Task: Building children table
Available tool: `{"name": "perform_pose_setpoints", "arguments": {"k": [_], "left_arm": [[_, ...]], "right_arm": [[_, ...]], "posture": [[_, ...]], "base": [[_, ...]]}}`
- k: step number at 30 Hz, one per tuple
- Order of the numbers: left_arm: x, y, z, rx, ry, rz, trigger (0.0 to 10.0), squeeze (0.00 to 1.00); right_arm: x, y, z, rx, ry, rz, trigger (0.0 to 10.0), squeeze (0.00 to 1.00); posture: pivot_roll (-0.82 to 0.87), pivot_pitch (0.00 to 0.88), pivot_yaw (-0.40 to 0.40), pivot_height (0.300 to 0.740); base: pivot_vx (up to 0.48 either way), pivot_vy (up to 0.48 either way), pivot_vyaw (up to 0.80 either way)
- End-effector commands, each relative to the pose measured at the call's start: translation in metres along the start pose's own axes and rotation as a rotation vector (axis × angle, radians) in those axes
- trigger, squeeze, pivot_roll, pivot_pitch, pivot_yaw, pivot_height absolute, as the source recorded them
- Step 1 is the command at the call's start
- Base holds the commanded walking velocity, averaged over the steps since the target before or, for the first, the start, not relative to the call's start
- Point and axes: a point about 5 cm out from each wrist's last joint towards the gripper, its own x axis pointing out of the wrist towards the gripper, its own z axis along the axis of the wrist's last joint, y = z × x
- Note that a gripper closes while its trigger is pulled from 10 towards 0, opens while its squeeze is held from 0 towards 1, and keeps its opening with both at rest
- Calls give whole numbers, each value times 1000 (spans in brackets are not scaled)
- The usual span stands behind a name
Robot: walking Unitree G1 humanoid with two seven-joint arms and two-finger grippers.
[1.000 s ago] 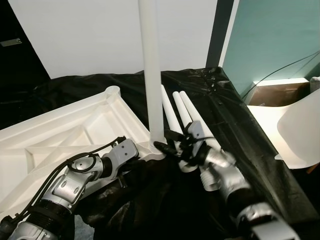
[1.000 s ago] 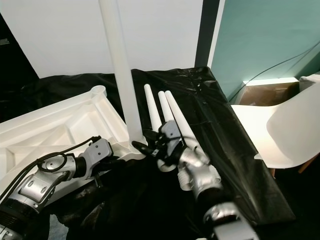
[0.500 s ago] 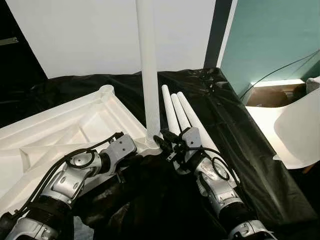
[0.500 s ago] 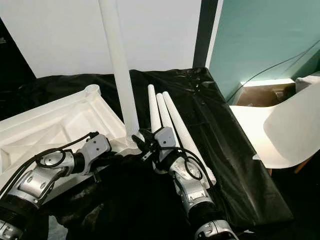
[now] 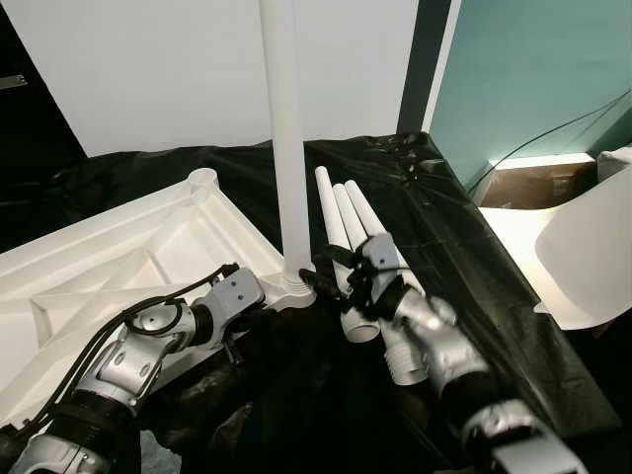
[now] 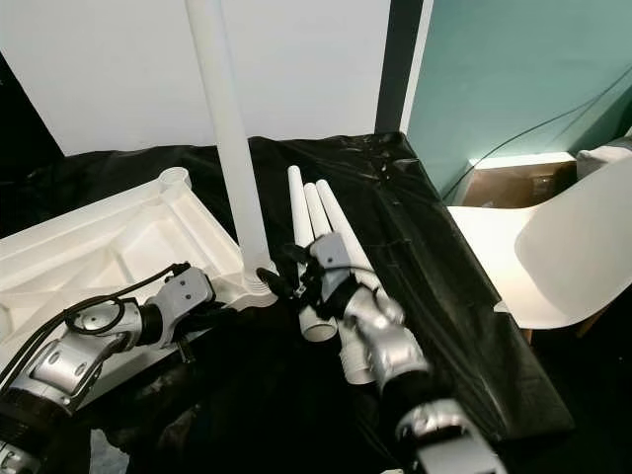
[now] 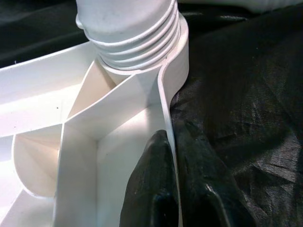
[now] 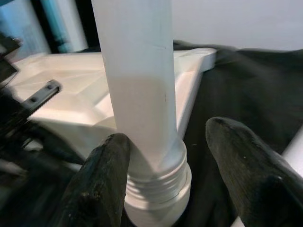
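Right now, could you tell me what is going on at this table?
The robot is putting together a small white table. The tabletop lies upside down on a black sheet, and one leg stands upright in its near corner socket, threads visible at its base. The left gripper pinches the tabletop's edge rib just below that socket. The right gripper is open around the leg's base, its fingers apart from it on one side. Three more legs lie together alongside.

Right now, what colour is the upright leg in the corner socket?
White, plain; the upright leg shows best in the right wrist view.
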Motion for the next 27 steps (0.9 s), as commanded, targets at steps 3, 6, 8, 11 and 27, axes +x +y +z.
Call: {"name": "perform_pose_setpoints", "arguments": {"k": [3,6,8,11,27], "left_arm": [[16,-55,-18,-20,47,-373,10000,0],[16,-56,-18,-19,50,-381,10000,0],[16,-61,-21,-6,72,-405,10000,0],[17,-71,-28,24,117,-456,10000,0],[23,-74,-27,89,158,-479,10000,0]], "right_arm": [[2,-17,22,-8,-42,79,10000,0],[2,-16,23,-7,-36,104,10000,0],[2,-18,22,-13,2,165,10000,0],[1,-22,22,-22,79,273,10000,0],[4,-27,33,-87,169,520,10000,0]], "posture": [[94,0,6,740],[94,0,6,740],[105,0,-1,740],[110,0,-1,740],[117,0,1,740]], "base": [[0,0,0],[0,0,0],[0,0,0],[0,0,0],[0,0,0]]}}
